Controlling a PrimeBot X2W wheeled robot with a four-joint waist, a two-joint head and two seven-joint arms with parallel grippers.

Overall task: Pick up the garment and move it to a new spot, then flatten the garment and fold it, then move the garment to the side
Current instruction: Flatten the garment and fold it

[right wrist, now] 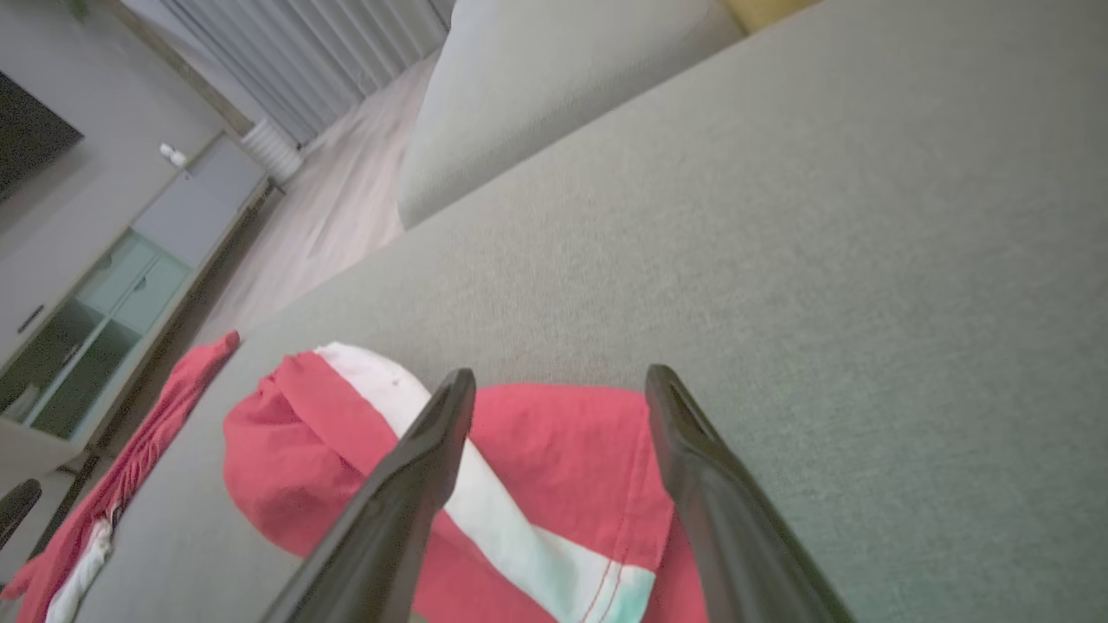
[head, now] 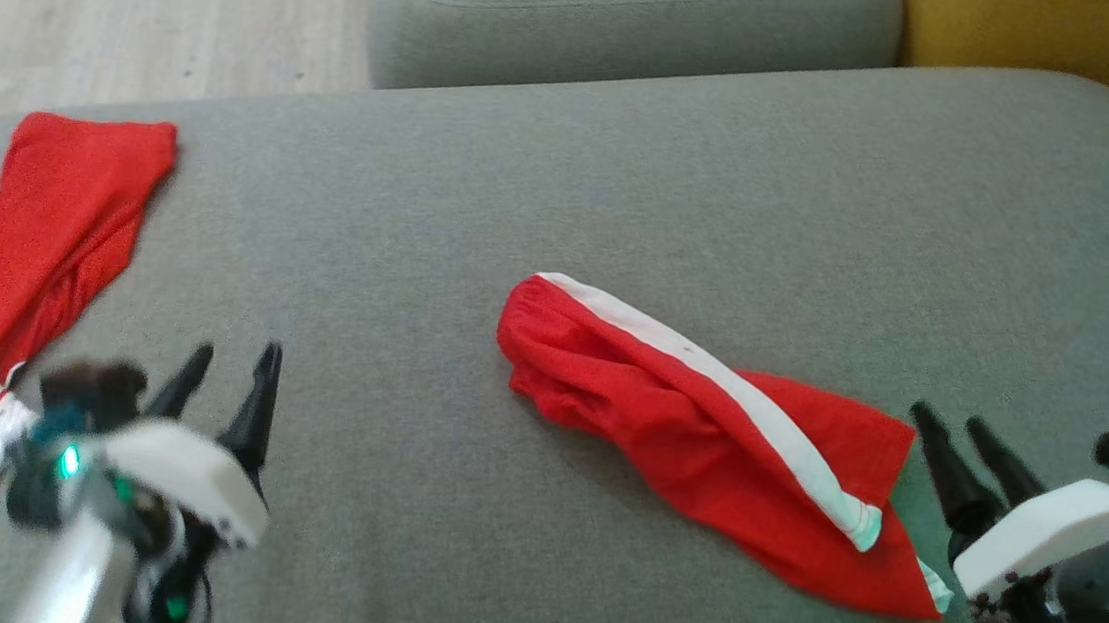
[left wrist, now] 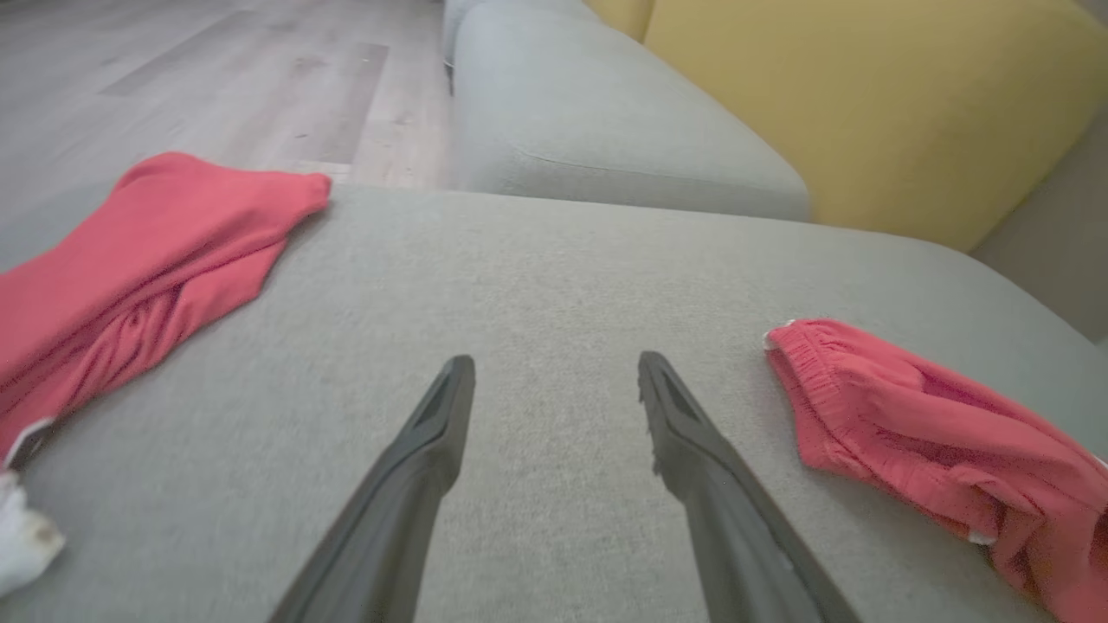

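The right tool (head: 947,416) is held open and empty just beside one end of the red garment (head: 686,413), and the left tool (head: 238,349) is held open and empty too, over the bare grey sofa cushion (head: 626,187), well apart from it. The garment is found bunched up near the middle of the cushion, with a white stripe (head: 710,370) along it, and it is thought to be light, soft and floppy, so it would sag when lifted. It could best be pinched at the gathered end (head: 517,333) or at the hem (head: 893,462) next to the right tool.
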